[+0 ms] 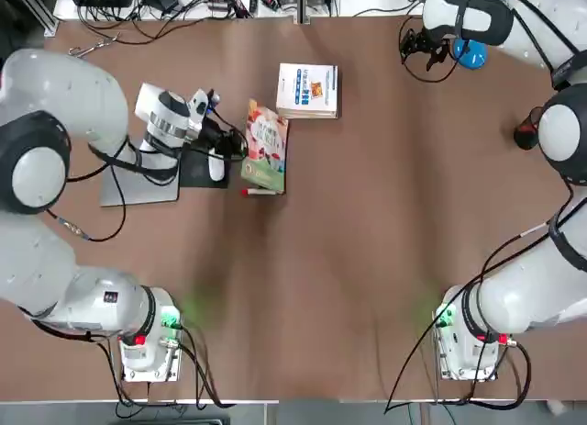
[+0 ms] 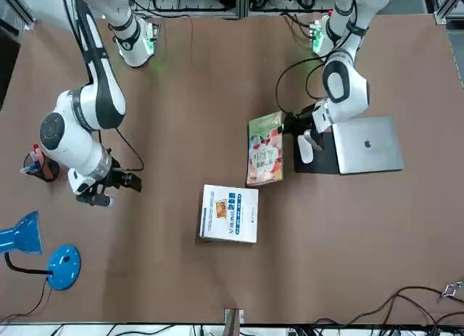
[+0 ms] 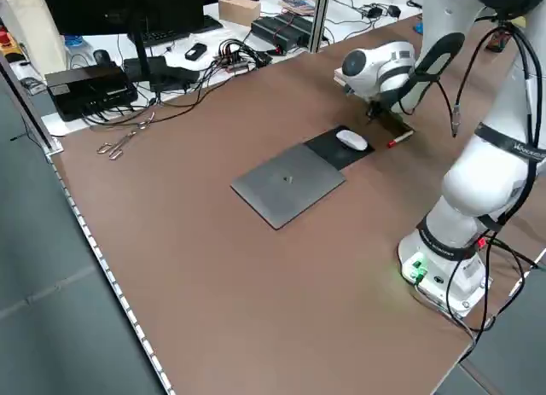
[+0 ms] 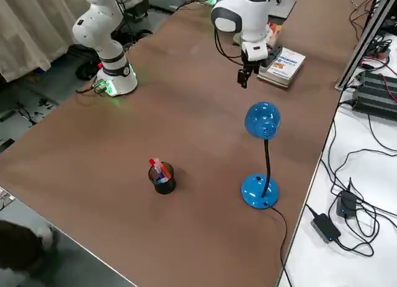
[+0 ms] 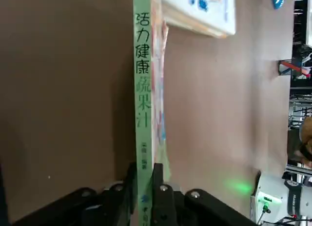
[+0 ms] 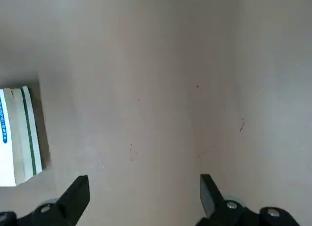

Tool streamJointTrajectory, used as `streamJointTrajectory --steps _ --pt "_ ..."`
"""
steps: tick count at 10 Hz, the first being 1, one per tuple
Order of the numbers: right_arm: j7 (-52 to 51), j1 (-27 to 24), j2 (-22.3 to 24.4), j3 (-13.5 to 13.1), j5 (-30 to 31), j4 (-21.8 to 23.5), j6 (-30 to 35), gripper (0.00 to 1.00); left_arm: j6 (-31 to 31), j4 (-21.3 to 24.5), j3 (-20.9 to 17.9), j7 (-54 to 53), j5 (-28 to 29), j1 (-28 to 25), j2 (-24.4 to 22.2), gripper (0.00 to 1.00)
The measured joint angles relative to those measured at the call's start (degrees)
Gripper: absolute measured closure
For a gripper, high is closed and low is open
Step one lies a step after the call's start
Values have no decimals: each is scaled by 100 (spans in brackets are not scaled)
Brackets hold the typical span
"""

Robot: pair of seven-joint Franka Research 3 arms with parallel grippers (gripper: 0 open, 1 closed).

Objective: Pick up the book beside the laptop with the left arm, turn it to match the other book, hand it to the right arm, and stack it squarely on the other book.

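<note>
Two jaws of your left gripper clench the green-spined book by its spine edge — the white book lies just beyond it, on your right arm's side; that open right gripper waits well apart.

"How many robot arms do you see?"
"You have two, a left arm and a right arm."
"And books?"
"You have two: one green book and one white book."
"What else can you count?"
"One laptop, one mouse, one mouse pad, one blue lamp, one pen cup, one loose marker and one big screen for you."
</note>
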State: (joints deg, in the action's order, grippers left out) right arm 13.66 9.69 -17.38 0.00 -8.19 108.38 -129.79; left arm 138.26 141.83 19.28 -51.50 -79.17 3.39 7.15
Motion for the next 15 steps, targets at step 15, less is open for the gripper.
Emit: streamJointTrajectory --steps 15 --pt "4768 909 0 -8 -46 -433 1 0 -3226 -5915 3 1689 3778 -654 2542 85"
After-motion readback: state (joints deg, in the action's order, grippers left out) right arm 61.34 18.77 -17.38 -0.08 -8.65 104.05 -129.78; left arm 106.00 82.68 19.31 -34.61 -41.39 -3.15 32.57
